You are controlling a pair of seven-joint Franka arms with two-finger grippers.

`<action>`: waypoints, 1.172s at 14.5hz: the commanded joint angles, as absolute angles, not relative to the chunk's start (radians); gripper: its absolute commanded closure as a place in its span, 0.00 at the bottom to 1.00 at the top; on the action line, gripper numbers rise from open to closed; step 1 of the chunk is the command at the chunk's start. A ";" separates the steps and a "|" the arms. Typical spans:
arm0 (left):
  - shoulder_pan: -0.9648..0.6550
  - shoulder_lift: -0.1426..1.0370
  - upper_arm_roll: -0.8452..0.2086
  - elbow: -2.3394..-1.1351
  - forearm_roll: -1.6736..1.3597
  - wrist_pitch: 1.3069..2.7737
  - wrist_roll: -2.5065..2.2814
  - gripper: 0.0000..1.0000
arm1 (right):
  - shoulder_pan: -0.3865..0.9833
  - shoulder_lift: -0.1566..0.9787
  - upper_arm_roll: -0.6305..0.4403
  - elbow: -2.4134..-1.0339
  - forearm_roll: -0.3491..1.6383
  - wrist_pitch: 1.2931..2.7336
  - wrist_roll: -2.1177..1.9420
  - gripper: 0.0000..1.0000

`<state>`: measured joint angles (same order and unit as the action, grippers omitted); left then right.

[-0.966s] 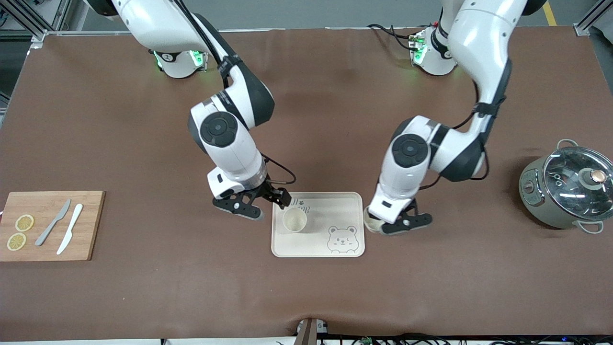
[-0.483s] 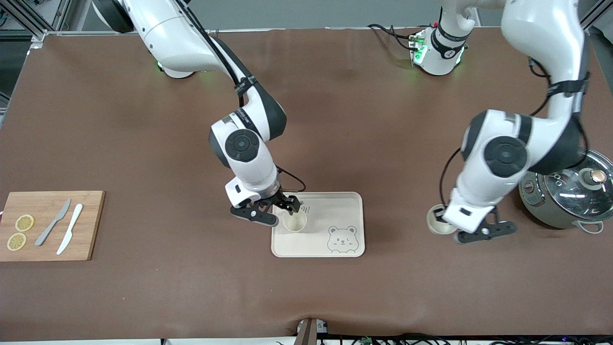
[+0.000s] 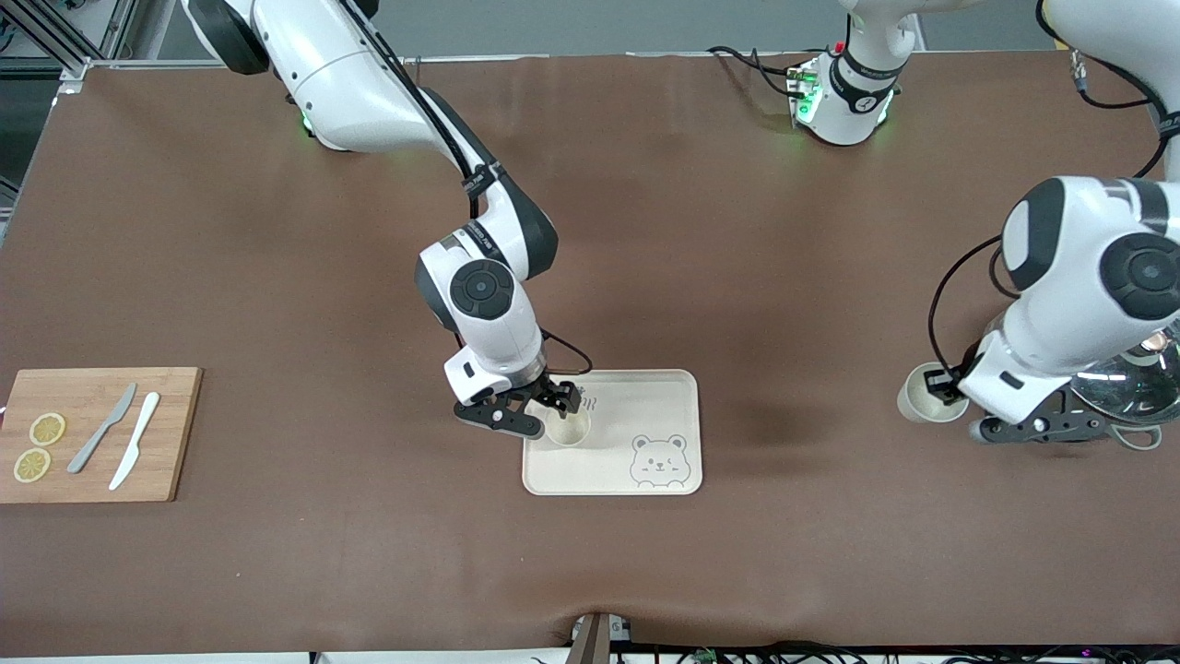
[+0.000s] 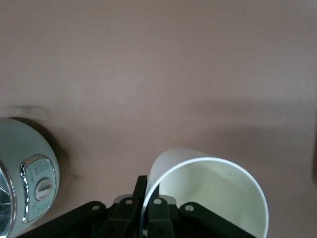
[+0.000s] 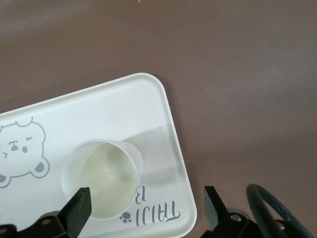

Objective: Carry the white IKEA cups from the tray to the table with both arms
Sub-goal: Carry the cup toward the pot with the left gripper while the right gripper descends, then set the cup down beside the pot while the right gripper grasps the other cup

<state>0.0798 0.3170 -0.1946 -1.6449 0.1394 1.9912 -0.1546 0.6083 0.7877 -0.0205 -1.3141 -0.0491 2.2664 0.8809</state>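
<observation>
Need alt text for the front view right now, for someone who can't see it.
The right gripper hangs open at a white cup standing on the bear tray. The left gripper, shut on a second cup, holds it beside the lidded pot.

Your left gripper, clamped on a white cup, has swung away from the bear-print tray at frame centre to the right edge, beside the grey-green pot. Your right gripper has crept rightward and now hangs, fingers spread, above the other cup on the tray.
</observation>
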 commanded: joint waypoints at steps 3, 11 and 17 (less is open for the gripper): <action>0.132 0.146 -0.212 -1.857 0.022 2.012 -0.040 1.00 | 0.626 0.828 -0.026 -1.281 -0.083 2.282 0.905 0.00; 0.138 0.026 -0.209 -2.261 -0.074 2.435 0.055 1.00 | 0.644 0.877 -0.028 -1.285 -0.097 2.345 0.922 0.00; 0.156 0.060 -0.210 -2.393 -0.092 2.609 0.087 1.00 | 0.643 0.897 -0.029 -1.284 -0.106 2.368 0.922 0.00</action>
<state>0.1391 0.0695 -0.1960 -2.3659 -0.0585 2.5894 0.0557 0.6372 0.8779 -0.0238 -1.3135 -0.0801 2.3651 0.8936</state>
